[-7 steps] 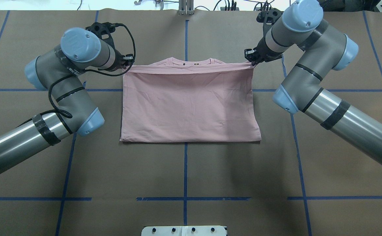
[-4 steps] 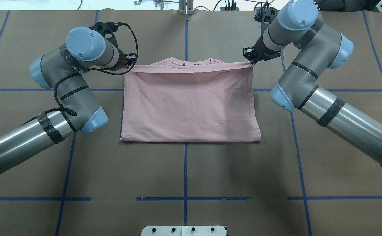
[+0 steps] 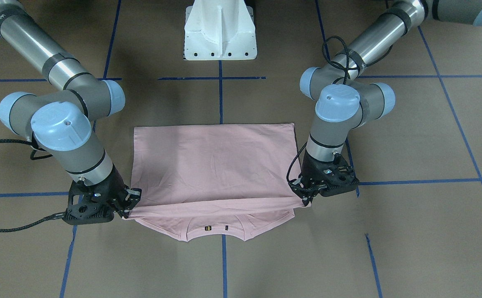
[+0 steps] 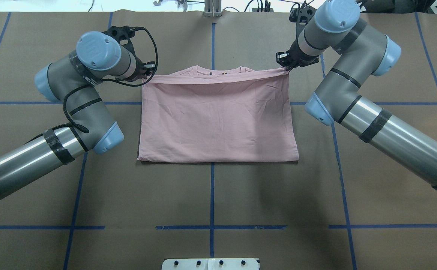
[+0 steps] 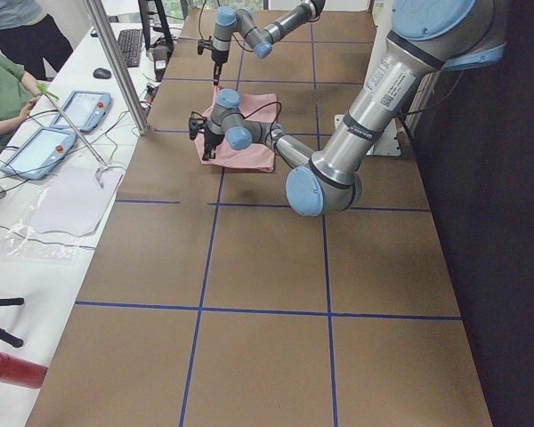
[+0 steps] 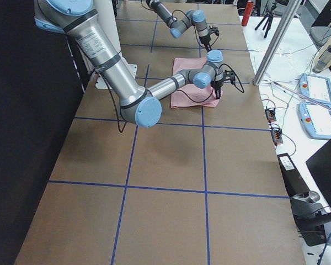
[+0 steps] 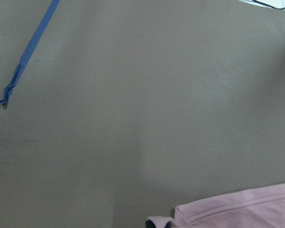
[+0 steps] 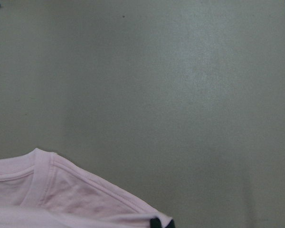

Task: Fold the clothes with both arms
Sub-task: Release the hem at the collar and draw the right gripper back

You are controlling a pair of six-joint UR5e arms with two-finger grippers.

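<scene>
The pale pink T-shirt [image 4: 218, 120] lies folded in half on the brown table, plain reverse up, its ribbed collar [image 4: 218, 69] sticking out at the far edge. No drawing shows. My left gripper [image 4: 146, 75] is shut on the far left corner of the upper layer, low over the table. My right gripper [image 4: 286, 67] is shut on the far right corner. In the front-facing view the shirt [image 3: 212, 165] has the left gripper [image 3: 307, 200] on the view's right and the right gripper [image 3: 127, 211] on its left. Both wrist views show pink cloth at the bottom edge [image 7: 242, 211] [image 8: 61, 194].
The white pedestal base [image 3: 220, 33] stands at the near edge behind the shirt. Blue tape lines [image 4: 211, 195] cross the brown table cover. An operators' desk with tablets [image 5: 71, 116] runs along the far side, with a metal post [image 5: 116, 62].
Both grippers have moved a little toward the table's far side with the held edge. The right one also shifted slightly toward the middle. The shirt's lower layer stayed put.
</scene>
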